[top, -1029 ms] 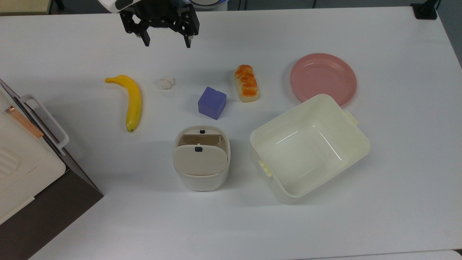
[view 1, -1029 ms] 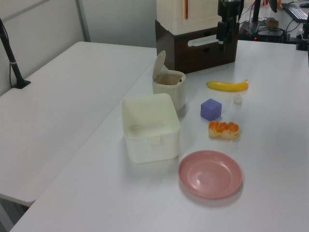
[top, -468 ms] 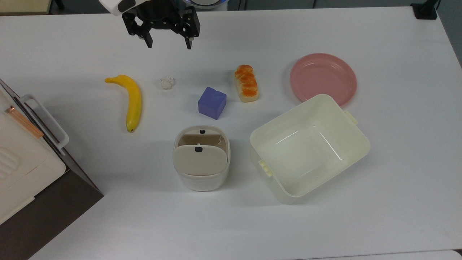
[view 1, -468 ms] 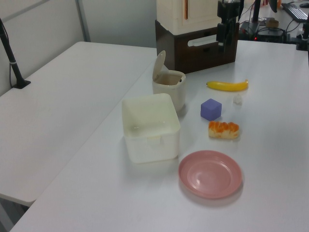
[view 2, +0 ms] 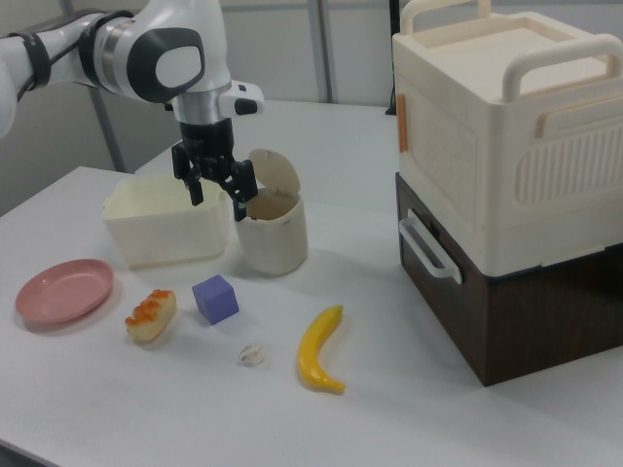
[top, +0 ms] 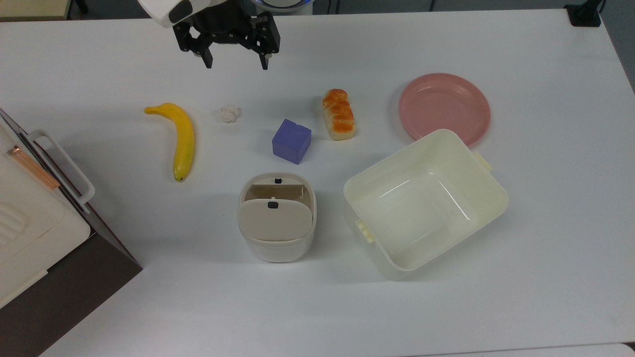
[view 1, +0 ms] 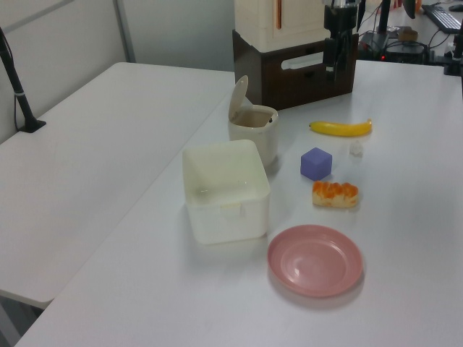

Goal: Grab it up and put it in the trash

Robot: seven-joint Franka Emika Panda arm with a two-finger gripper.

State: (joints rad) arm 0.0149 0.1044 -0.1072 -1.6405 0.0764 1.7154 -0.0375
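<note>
Your end effector hangs wide and empty above the bench. The paper wad, between banana and purple cube, looks light and squashy; pinch across its middle.

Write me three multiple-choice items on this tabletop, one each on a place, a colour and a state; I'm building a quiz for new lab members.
1. In the top view, the paper wad lies between:
A. banana and purple cube
B. plate and tub
C. trash bin and tub

2. The plate is:
A. blue
B. pink
C. green

3. The end effector is:
A. shut on the wad
B. shut on the banana
C. open, holding nothing

Answers:
1 A: banana on the top view's left, purple cube on its right.
2 B: the plate is pink.
3 C: the end effector hangs open above the table.
</note>
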